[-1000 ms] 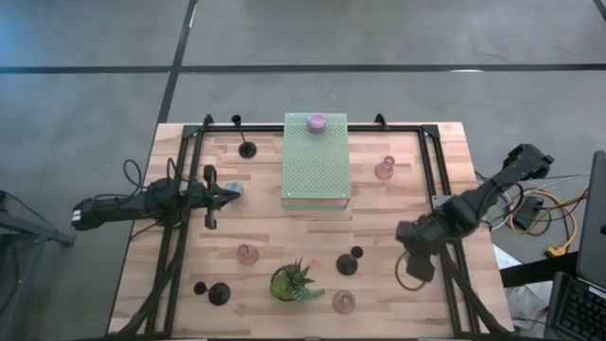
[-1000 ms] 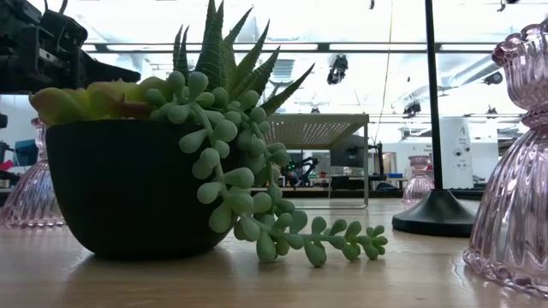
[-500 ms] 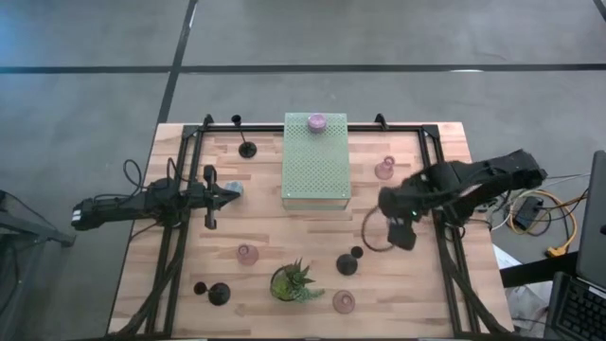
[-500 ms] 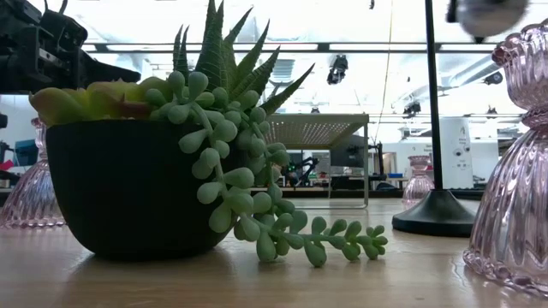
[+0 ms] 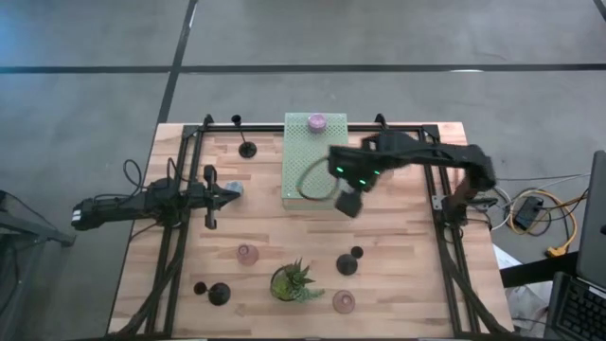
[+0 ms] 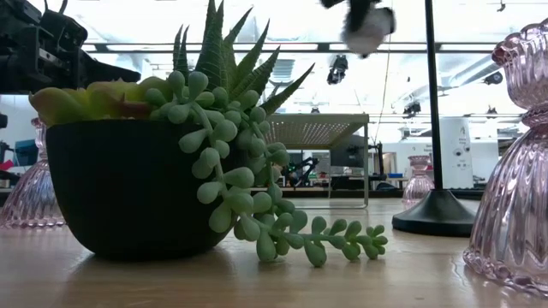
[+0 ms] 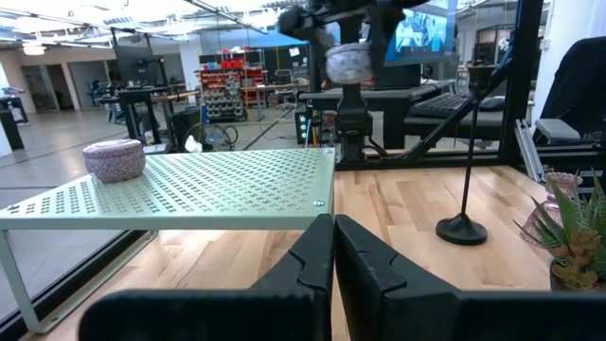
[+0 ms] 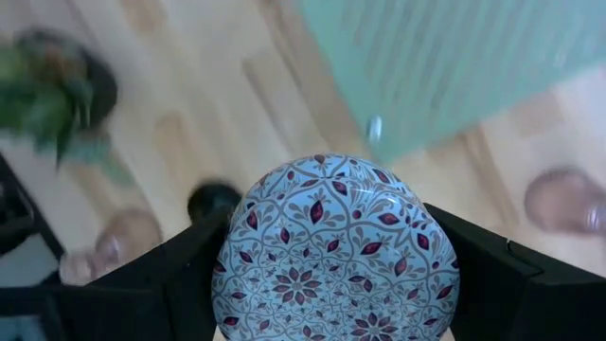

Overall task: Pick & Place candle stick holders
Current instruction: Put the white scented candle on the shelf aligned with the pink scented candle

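Note:
My right gripper (image 5: 348, 202) hangs over the near right corner of the pale green perforated box (image 5: 316, 161), shut on a squat lilac-grey patterned holder (image 8: 336, 256); the holder also shows in the left wrist view (image 7: 348, 62). Another lilac-grey holder (image 5: 316, 121) stands on the box's far end. Black holders (image 5: 247, 149) (image 5: 350, 260) (image 5: 218, 294) and pink glass holders (image 5: 247, 253) (image 5: 343, 301) stand on the table. My left gripper (image 5: 227, 192) waits shut and empty left of the box. My right gripper pinches the lilac-grey holder by two opposite sides (image 8: 237, 275) between its two fingers (image 8: 483, 279). The fingers point down from above. The holder hangs below them (image 6: 368, 26), lifted clear of the table and the box.
A spiky green potted plant (image 5: 295, 281) stands near the front edge, between the holders. Black frame rails (image 5: 180, 218) (image 5: 440, 189) run along the table's left and right sides. Bare wood lies between the box and the plant.
My right gripper has swung from the table's near right, up and toward the left and far edges, to the box's near right corner, carrying the lilac-grey holder clear of the table. My left arm has kept still.

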Robot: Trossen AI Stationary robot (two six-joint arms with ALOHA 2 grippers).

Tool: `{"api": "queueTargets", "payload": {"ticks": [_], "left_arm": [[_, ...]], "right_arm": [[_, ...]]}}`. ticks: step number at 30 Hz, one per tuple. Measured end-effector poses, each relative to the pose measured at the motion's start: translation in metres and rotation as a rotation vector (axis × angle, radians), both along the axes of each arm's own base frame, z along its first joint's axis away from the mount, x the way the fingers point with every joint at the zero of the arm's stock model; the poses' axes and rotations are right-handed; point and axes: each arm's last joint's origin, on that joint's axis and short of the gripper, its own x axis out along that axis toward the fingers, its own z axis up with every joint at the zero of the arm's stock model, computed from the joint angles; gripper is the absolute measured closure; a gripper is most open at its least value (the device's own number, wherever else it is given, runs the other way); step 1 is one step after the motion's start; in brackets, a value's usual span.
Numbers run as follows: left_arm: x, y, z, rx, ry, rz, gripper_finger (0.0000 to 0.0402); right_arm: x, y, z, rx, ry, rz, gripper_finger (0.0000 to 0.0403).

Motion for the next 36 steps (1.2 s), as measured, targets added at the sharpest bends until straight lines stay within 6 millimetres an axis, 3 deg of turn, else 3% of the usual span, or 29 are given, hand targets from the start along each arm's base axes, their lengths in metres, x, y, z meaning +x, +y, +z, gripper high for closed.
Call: {"api": "queueTargets", "payload": {"ticks": [8, 15, 22, 36], "left_arm": [[0.0, 0.0, 0.0, 0.0, 0.0, 0.0, 0.0383], [0.0, 0.0, 0.0, 0.0, 0.0, 0.0, 0.0383], [0.0, 0.0, 0.0, 0.0, 0.001, 0.0, 0.0383], [0.0, 0.0, 0.0, 0.0, 0.002, 0.0, 0.0383]], "right_arm": [[0.056, -0.049, -0.011, 0.007, -0.027, -0.167, 0.0116], [0.087, -0.087, -0.036, 0.02, -0.009, -0.286, 0.0116], [0.09, -0.114, -0.059, 0.007, 0.055, -0.371, 0.0116], [0.089, -0.159, -0.061, -0.07, -0.046, -0.473, 0.0116]]}}
